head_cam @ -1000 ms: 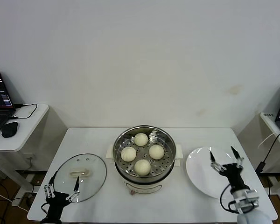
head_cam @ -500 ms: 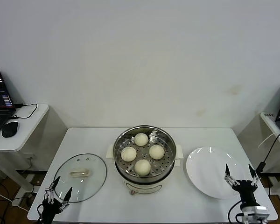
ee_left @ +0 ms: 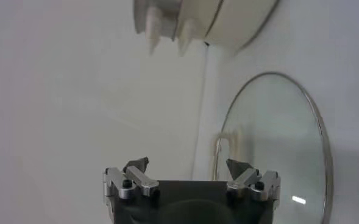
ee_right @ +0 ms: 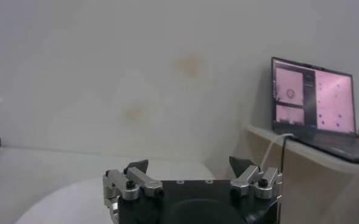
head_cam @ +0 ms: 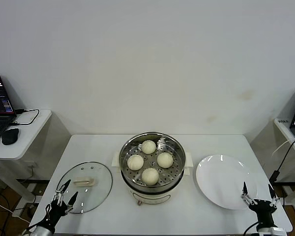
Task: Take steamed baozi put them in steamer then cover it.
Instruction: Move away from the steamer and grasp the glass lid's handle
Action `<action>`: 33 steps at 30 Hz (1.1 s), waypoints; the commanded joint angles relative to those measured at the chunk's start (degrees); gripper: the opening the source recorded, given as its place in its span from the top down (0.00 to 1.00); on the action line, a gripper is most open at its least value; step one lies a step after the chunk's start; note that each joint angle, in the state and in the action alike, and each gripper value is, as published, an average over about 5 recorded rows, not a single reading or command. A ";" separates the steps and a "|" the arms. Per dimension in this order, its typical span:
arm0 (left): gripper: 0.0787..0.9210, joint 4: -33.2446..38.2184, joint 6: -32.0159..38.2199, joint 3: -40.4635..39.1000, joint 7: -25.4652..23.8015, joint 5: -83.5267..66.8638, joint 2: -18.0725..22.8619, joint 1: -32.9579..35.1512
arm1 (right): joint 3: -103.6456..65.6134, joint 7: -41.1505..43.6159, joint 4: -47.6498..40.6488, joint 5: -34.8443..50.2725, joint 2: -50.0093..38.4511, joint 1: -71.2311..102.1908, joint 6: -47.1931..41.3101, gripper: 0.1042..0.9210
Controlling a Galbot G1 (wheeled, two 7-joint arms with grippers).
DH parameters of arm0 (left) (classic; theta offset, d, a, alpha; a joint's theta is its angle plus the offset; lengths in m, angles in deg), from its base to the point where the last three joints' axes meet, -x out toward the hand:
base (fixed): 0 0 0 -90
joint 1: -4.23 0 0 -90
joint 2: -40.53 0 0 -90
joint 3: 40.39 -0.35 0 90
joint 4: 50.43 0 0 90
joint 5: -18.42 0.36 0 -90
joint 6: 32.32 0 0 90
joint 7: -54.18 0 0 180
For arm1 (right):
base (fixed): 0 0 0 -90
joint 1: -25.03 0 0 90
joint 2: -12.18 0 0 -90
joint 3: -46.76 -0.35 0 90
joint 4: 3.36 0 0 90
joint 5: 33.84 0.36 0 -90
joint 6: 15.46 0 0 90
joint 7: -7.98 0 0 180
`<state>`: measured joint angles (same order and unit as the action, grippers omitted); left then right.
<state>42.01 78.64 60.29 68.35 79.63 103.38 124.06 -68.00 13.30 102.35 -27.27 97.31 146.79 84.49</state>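
Observation:
Four cream-white baozi (head_cam: 150,175) sit on the perforated tray inside the shiny steel steamer (head_cam: 152,162) at the table's middle. The steamer stands uncovered. The glass cover (head_cam: 86,186) with its cream bar handle lies flat on the table left of the steamer; it also shows in the left wrist view (ee_left: 277,146). My left gripper (head_cam: 65,192) is open and empty at the cover's front-left edge. My right gripper (head_cam: 258,192) is open and empty at the front edge of the empty white plate (head_cam: 221,181).
A side table with a laptop and a mouse (head_cam: 10,136) stands at the far left. Another laptop (ee_right: 313,100) sits on a shelf at the far right, with cables hanging beside the table.
The right gripper has drawn back toward the table's front edge. The right one has left the plate's middle. The baozi, steamer and cover have not moved.

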 commanded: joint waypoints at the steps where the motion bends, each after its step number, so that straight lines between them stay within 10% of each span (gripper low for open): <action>1: 0.12 -6.19 0.30 -2.62 0.21 3.66 -1.04 -8.56 | -1.65 -0.59 -0.06 -1.21 1.11 0.82 -0.07 0.12; 33: 0.12 -16.78 0.14 -6.67 -0.14 6.39 -0.48 -19.26 | -1.06 0.06 -1.51 -2.65 1.13 0.67 -0.49 0.12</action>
<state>27.79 78.79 53.95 68.26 85.50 102.90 106.59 -69.14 13.30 100.97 -29.65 98.35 147.38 83.92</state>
